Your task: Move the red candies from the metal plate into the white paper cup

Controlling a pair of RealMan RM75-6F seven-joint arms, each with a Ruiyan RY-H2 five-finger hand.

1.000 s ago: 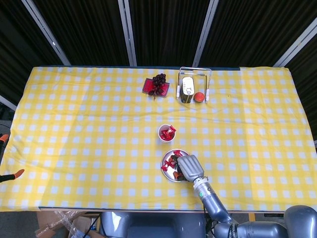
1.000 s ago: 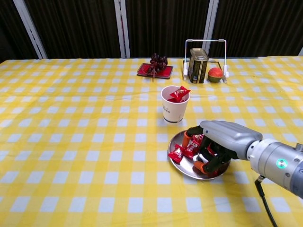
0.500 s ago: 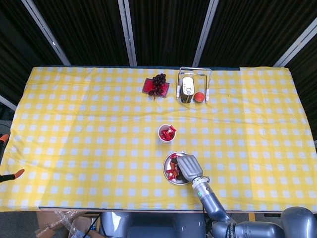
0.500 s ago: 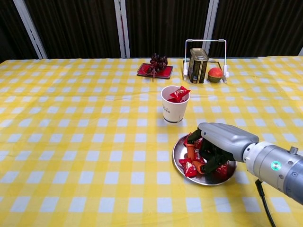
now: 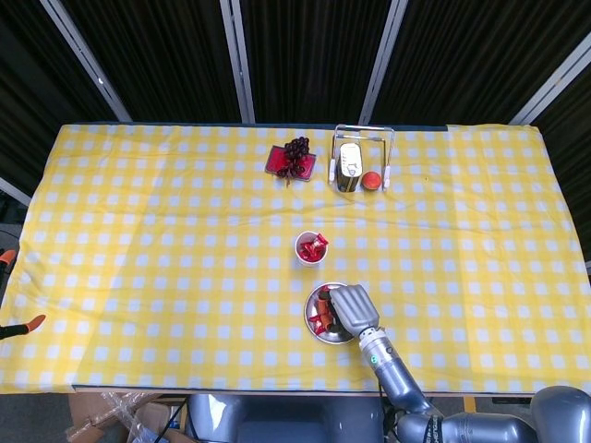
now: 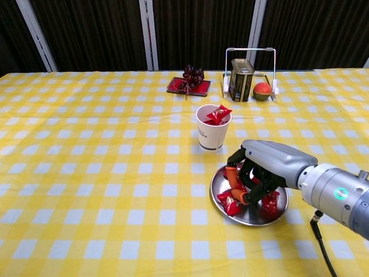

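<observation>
The metal plate (image 6: 218, 183) (image 5: 314, 305) lies near the table's front edge, just in front of the white paper cup (image 6: 212, 134) (image 5: 310, 249). Red candies (image 6: 229, 202) lie on the plate's left part and another red candy (image 6: 270, 203) on its right. More red candies (image 6: 219, 113) stick out of the cup. My right hand (image 6: 267, 167) (image 5: 352, 306) hovers low over the plate, palm down, fingers curled in among the candies. What is under the palm is hidden, so a held candy cannot be made out. My left hand shows only at the left edge of the head view.
At the back stand a red tray with dark grapes (image 6: 189, 82), a wire rack holding a tin (image 6: 241, 79) and a small orange-red fruit (image 6: 262, 90). Two orange-tipped fingers of my left hand poke in at the table's left edge. Yellow checked cloth covers the table.
The plate slid a little to the right under my right hand. The hand has since risen slightly, its fingers curled tighter over the candies.
</observation>
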